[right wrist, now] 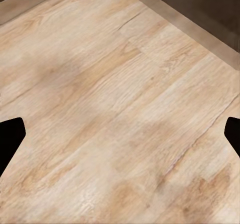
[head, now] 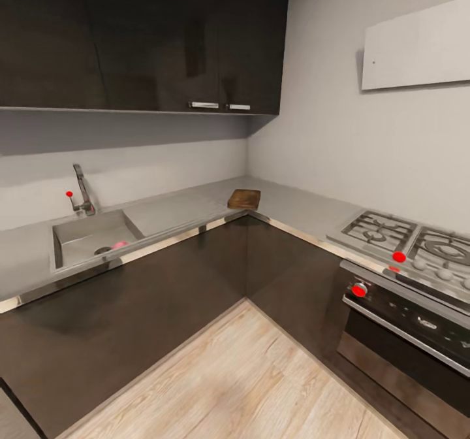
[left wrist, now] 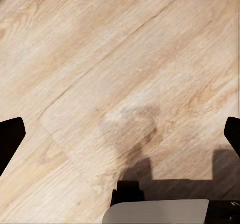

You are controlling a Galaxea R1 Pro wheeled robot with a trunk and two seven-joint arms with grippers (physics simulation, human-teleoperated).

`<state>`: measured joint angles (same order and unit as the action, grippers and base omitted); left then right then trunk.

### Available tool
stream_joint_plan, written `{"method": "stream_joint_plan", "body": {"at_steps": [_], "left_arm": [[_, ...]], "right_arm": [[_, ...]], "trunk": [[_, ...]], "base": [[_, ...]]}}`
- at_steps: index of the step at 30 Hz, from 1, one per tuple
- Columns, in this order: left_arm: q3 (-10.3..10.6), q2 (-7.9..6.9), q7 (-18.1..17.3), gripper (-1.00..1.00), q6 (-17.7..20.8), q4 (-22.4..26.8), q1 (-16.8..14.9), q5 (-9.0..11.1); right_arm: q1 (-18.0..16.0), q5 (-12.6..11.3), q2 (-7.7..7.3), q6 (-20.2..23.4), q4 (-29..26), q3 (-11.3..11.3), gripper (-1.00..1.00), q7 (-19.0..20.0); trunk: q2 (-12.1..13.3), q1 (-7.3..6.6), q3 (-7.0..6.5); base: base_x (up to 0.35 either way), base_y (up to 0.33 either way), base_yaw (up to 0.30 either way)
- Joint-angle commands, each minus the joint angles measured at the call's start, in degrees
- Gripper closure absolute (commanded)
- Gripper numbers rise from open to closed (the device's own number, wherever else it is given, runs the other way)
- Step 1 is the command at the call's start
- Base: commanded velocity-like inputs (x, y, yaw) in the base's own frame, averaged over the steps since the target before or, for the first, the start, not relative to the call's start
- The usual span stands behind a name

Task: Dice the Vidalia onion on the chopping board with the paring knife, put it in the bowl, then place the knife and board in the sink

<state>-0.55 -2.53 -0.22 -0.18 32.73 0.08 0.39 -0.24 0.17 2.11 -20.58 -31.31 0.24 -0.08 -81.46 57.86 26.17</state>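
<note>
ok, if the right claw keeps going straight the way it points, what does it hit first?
The wood floor. The right claw points down at bare planks with nothing between its open fingers; the dark cabinet base lies off to the side. Depth is unclear.

Left tool point(left wrist: 120, 134) fingers spread wide, above pale wood floor point(left wrist: 115, 59), shadow beneath

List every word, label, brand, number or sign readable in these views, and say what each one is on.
No text can be read.
Oven: a small pale mark on its dark front panel, too blurred to read.
Stove knobs: red, with no legible markings.
Upper cabinets, sink, chopping board: no lettering visible.
</note>
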Motion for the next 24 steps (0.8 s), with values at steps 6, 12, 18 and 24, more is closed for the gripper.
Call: {"method": "stream_joint_plan", "body": {"at_steps": [6, 12, 18, 24], "left_arm": [[-0.04, 0.07, -0.04, -1.00, 0.01, 0.01, 0.01, 0.05], [0.00, 0.07, -0.04, -1.00, 0.01, 0.02, 0.01, 0.06], [0.00, 0.07, -0.04, -1.00, 0.01, -0.03, 0.01, 0.05], [0.00, 0.07, -0.04, -1.00, 0.01, 0.04, 0.01, 0.05]], "right_arm": [[-0.02, 0.01, 0.00, -0.16, 0.03, 0.02, -1.00, -0.01], [-0.02, 0.01, 0.00, -0.16, 0.03, 0.02, -1.00, -0.01], [-0.02, 0.01, 0.00, -0.16, 0.04, 0.02, -1.00, -0.01], [-0.02, 0.01, 0.00, -0.16, 0.77, 0.02, -1.00, -0.01]], "trunk": [[2.39, -1.33, -1.03], [4.80, -2.64, -2.11], [7.21, -3.96, -3.19], [9.61, -5.28, -4.26]], "base": [[0.000, 0.000, 0.000], [0.000, 0.000, 0.000], [0.000, 0.000, 0.000], [0.000, 0.000, 0.000]]}}
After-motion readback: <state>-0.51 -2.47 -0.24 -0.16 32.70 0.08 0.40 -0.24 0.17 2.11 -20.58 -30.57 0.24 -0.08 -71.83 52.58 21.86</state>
